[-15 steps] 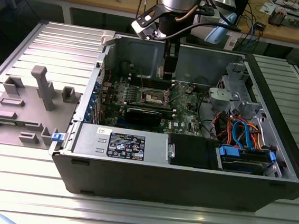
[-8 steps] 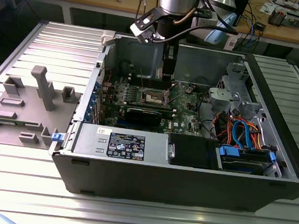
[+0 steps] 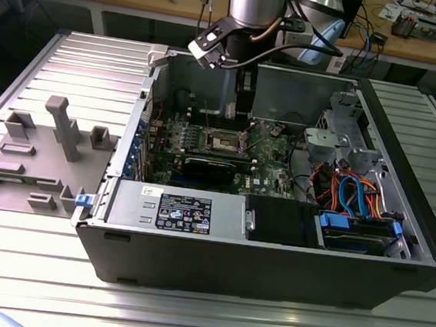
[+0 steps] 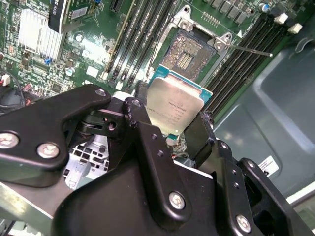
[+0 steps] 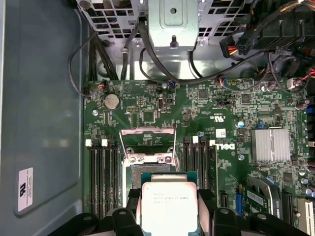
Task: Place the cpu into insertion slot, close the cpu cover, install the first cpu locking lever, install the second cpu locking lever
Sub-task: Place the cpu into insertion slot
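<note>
The black metal fingers (image 4: 197, 135) are matte, blocky and studded with screw heads. They are clamped on two opposite edges of the cpu (image 4: 174, 108), spread only as far as the chip is wide. The cpu is a flat square with a smooth silvery-grey lid, fine print on its face and a thin teal rim. It tilts a little in the gripper (image 4: 170, 120).

The chip hangs in the air close to the insertion slot (image 4: 189, 51) and is not seated in it. The slot's square field of fine contacts lies bare, with a darker patch at its centre. In the first wrist view the cpu (image 5: 169, 206) overlaps one edge of the slot. The cpu cover (image 5: 147, 132), a thin bright metal frame, stands lifted off the slot on the side away from the chip. A slim wire lever (image 4: 251, 49) juts out sideways from one corner of the slot.

Long dark memory slots (image 5: 103, 177) run along both flanks of the insertion slot on the green motherboard (image 5: 147, 103). A finned silver heatsink (image 5: 269, 145) sits well beyond one bank of them.

In the exterior view the gripper (image 3: 243, 113) reaches down into the open black computer case (image 3: 269, 269), just above the insertion slot (image 3: 225, 142).
</note>
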`<state>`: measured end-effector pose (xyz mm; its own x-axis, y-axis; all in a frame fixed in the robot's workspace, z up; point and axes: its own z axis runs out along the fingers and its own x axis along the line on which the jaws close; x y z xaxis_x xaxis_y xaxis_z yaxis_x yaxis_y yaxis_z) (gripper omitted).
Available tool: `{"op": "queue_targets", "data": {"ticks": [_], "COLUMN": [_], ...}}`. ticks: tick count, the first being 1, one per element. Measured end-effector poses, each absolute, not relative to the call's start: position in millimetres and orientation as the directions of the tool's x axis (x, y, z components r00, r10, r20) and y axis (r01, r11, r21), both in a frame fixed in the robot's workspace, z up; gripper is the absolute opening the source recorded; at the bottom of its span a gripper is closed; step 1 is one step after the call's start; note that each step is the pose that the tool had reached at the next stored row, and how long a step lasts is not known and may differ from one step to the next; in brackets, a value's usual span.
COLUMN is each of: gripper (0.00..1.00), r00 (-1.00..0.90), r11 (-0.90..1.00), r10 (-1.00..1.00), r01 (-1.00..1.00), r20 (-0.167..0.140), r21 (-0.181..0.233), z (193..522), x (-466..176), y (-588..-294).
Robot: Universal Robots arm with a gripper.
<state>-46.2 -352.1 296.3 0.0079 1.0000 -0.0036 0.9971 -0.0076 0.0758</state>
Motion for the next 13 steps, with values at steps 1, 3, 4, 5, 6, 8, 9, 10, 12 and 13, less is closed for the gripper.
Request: {"op": "queue_targets", "data": {"ticks": [1, 3, 4, 5, 6, 8, 9, 10, 12, 13], "gripper": [0.54, 0.54, 0.54, 0.54, 0.54, 0.54, 0.54, 0.54, 0.54, 0.54], "r00": [-0.013, -0.041, -0.049, -0.056, -0.059, -0.061, -0.061, -0.061, -0.061, -0.061], "r11": [0.013, 0.041, 0.049, 0.056, 0.059, 0.061, 0.061, 0.061, 0.061, 0.061], "r10": [1.0, 0.999, 0.999, 0.998, 0.998, 0.998, 0.998, 0.998, 0.998, 0.998], "r01": [0.997, 0.996, 0.996, 0.995, 0.995, 0.995, 0.995, 0.995, 0.995, 0.995], "r20": [-0.004, -0.004, -0.004, -0.004, -0.004, -0.004, -0.004, -0.004, -0.004, -0.004], "r21": [0.076, 0.076, 0.078, 0.079, 0.08, 0.08, 0.08, 0.08, 0.08, 0.08], "z": [294.4, 292.5, 292.1, 291.7, 291.5, 291.3, 291.3, 291.3, 291.3, 291.3], "x": [-46.3, -46.2, -46.2, -46.2, -46.2, -46.3, -46.2, -46.3, -46.3, -46.2], "y": [-351.4, -351.1, -351.2, -351.1, -351.1, -351.1, -351.1, -351.1, -351.1, -351.1]}}
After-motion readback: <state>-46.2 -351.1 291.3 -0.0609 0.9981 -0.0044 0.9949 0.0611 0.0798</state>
